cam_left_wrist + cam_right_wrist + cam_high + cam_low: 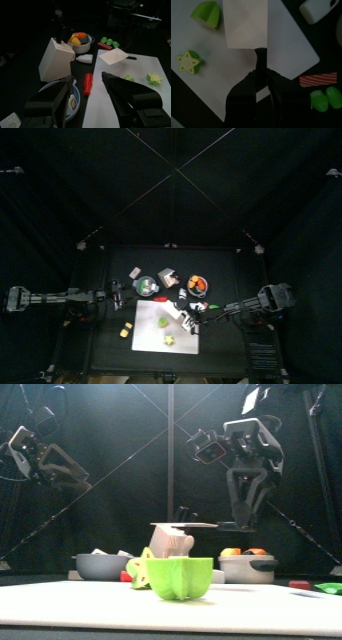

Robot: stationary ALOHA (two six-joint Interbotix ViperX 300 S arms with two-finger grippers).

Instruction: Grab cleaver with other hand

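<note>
The cleaver (pixel 246 24) has a broad pale blade and a dark handle. My right gripper (pixel 262 75) is shut on the handle and holds it level above the white cutting board (pixel 288 52). In the front view the cleaver (pixel 185 526) shows edge-on above the green pepper half (pixel 181 577). In the left wrist view the cleaver's blade (pixel 115 56) hangs over the board's far end. My left gripper (pixel 93 96) is open and empty, over the grey bowl (pixel 59 95) at the board's left side, apart from the cleaver. In the top view the left gripper (pixel 120 300) and the right gripper (pixel 197 309) face each other.
A pale knife block (pixel 55 59), a bowl of fruit (pixel 80 42) and a red bottle (pixel 87 84) lie left of and behind the board. A star fruit slice (pixel 188 61) and a green pepper piece (pixel 206 12) lie on the board. Red and green pieces (pixel 321 89) lie beside it.
</note>
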